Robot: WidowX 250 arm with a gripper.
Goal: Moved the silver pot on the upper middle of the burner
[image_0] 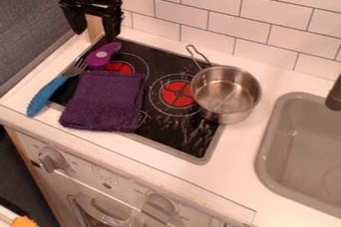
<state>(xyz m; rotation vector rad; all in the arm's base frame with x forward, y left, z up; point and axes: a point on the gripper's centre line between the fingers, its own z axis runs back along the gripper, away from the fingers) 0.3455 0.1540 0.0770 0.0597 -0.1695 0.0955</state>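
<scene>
One silver pot (225, 94) straddling right edge of stovetop (166, 134), handle toward back; well apart from pincer (96, 24), to its right. Pincer near stovetop's back left corner, fingers spread open.

Right of the cooktop (174, 137), the sink (293, 146) and faucet (335, 96) are cut off by the edge. On it, the front-left burner (142, 118) is mostly hidden by purple cloth (105, 101). Below it, the oven (100, 213) is cut off.

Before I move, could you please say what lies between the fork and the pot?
The purple cloth, then a red burner, in the camera view.
</scene>
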